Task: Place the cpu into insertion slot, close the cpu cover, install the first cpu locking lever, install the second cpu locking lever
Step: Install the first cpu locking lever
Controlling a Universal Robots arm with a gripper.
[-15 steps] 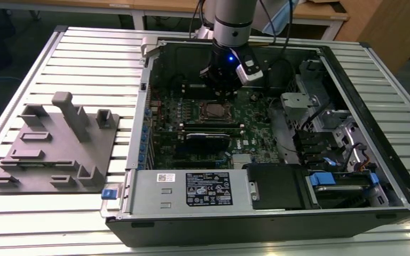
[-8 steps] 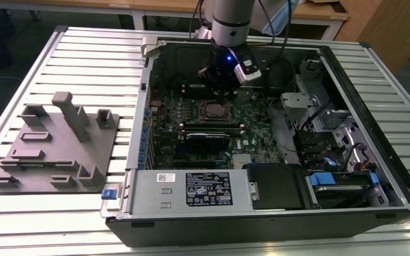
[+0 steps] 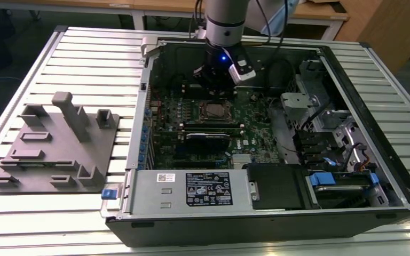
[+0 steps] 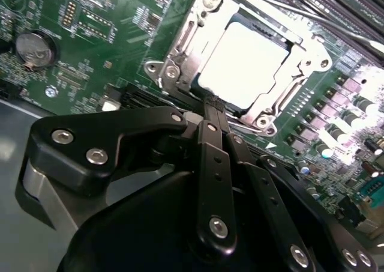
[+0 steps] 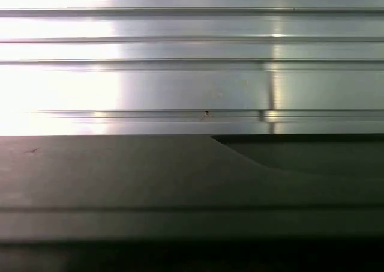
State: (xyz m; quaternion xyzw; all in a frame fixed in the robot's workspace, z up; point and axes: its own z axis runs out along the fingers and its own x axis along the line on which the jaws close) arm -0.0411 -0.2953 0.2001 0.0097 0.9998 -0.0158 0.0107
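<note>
Cpu (image 4: 243, 62), pale and square, lies seated in the insertion slot (image 4: 201, 86) on the green board, with the cpu cover (image 4: 180, 59) framing it. Just beside the socket's near edge hovers the gripper (image 4: 211, 107), its jaws together on nothing, pointing straight toward the chip. Around stands the open computer case (image 3: 376, 133) on the slatted surface (image 3: 91, 58).

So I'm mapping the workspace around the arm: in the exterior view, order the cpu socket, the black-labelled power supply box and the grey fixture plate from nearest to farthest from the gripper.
1. The cpu socket, on the green board just in front of the gripper.
2. The power supply box, at the case's near edge.
3. The grey fixture plate, outside the case, toward the exterior view's left.
</note>
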